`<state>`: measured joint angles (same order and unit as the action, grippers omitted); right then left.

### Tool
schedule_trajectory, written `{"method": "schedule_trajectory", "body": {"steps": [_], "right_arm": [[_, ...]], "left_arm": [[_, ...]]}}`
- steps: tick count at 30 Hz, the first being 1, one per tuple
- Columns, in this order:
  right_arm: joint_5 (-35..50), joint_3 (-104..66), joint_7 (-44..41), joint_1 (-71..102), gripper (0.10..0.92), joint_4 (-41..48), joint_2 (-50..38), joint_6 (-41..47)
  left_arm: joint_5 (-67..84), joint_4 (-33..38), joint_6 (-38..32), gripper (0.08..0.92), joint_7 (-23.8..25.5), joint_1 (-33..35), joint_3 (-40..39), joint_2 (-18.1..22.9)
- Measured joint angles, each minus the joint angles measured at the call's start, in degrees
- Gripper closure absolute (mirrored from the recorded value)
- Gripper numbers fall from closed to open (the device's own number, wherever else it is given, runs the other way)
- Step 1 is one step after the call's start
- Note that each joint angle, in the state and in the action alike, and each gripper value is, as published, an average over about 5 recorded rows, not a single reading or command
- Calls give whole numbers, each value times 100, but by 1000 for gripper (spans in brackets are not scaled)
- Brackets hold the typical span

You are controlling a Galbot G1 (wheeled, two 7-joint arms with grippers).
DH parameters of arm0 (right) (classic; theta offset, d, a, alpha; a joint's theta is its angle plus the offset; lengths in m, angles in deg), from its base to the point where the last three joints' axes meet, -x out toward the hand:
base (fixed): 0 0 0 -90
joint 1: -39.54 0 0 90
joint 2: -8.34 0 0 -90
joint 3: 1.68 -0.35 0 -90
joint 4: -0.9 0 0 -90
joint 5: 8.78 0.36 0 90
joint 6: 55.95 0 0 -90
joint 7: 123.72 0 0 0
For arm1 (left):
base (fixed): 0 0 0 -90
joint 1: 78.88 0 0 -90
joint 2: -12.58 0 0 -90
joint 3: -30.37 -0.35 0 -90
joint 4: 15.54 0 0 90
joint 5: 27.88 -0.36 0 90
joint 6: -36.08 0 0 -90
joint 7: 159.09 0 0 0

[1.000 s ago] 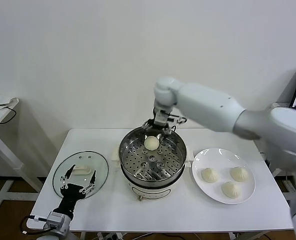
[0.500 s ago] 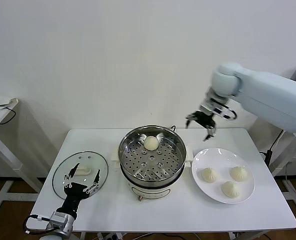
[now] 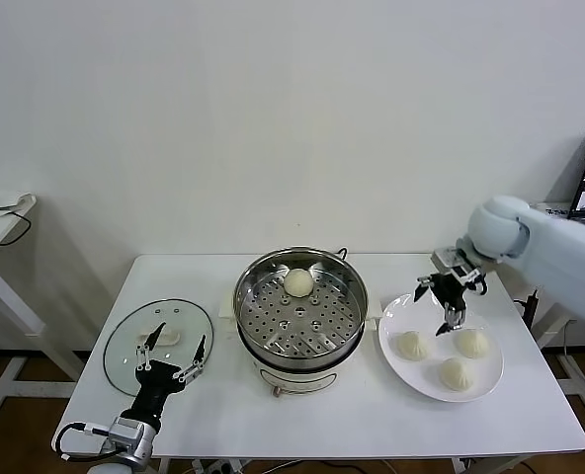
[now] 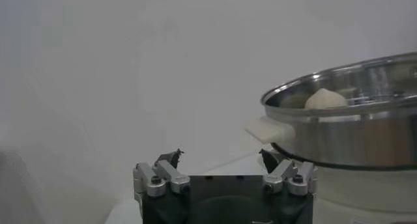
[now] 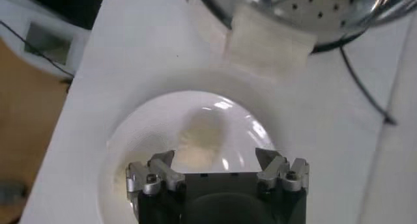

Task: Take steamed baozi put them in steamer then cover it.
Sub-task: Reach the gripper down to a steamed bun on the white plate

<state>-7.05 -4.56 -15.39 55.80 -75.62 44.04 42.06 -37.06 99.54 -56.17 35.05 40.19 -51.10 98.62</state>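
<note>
Left gripper (image 3: 172, 356) is raised at the table's (image 3: 372, 415) near-left edge, fingers spread wide, holding nothing, at the near rim of the glass cover (image 3: 159, 343). Cover lies flat on the table, left of the steamer (image 3: 300, 308), white handle up. In the left wrist view the left gripper (image 4: 223, 160) shows both fingertips apart with nothing between them, steamer (image 4: 352, 121) off to one side.

Three baozi on the white plate (image 3: 441, 345) at the right: one toward the steamer side (image 3: 414, 345), one toward the outer side (image 3: 472, 343), one nearest the table's front edge (image 3: 457, 373). Plate is just beside the steamer, not touching as far as I can tell.

Right gripper (image 3: 451, 298) hangs over the far part of the plate, pointing down, fingers wide, empty, clear of the buns. Right wrist view: right gripper (image 5: 217, 165) open above the plate (image 5: 150, 134), one blurred baozi (image 5: 199, 137) below it.

Steamer mid-table, uncovered, perforated tray visible. One baozi (image 3: 298, 282) sits on the tray toward the far wall.
</note>
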Motion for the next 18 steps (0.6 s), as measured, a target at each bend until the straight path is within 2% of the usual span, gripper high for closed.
{"method": "schedule_trajectory", "body": {"steps": [18], "right_arm": [[-544, -1017, 297, 1324, 203, 672, 426, 384]], "left_arm": [[-20, -136, -16, 177, 9, -67, -11, 11]]}}
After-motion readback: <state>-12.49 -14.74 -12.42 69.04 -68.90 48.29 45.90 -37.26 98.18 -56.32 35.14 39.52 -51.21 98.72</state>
